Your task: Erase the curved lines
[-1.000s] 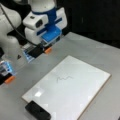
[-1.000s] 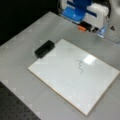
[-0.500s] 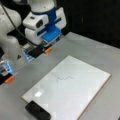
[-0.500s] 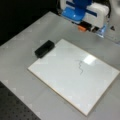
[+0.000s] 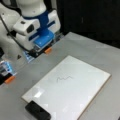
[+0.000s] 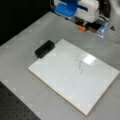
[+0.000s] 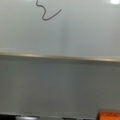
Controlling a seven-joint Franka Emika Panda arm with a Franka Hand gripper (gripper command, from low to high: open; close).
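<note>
Squiggle work is untouched: the curve lines [image 5: 64,79] [image 6: 80,66] [image 7: 47,12] sit near the middle of the white board [image 5: 82,100] [image 6: 62,82] [image 7: 75,37], which lies flat on the grey table [image 5: 95,50] [image 6: 22,50] [image 7: 60,87]. A black eraser [image 5: 38,111] [image 6: 44,48] rests on the table, touching the middle of one short edge of the board, well apart from the marks. The gripper [image 5: 41,51] [image 6: 83,25] hangs above the table beyond the board's far edge, holding nothing visible; whether its fingers stand wide or narrow I cannot tell.
</note>
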